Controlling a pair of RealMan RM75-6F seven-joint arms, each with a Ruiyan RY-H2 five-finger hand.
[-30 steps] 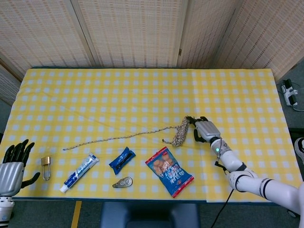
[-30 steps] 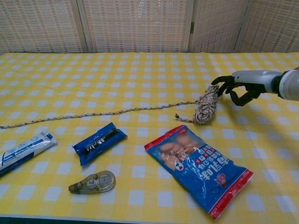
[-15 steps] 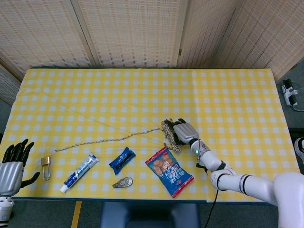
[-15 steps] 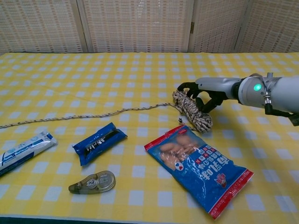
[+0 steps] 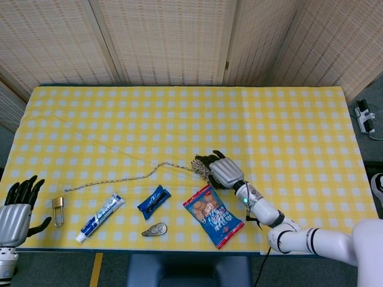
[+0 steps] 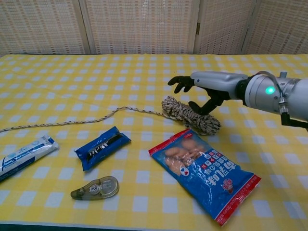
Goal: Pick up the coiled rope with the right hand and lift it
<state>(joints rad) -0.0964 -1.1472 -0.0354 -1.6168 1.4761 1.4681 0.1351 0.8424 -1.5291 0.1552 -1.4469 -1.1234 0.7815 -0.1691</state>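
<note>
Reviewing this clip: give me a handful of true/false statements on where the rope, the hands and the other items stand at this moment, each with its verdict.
1. The coiled rope lies on the table, not lifted. True.
2. The right hand is above the coil with fingers spread, not closed around it. True.
3. The rope's loose tail runs toward the robot's right. False: it trails toward the robot's left, past the blue wrapper.
4. The snack bag lies on top of the coil. False: it lies beside the coil, nearer the robot.
5. The left hand holds the padlock. False: it is open, beside the padlock.
</note>
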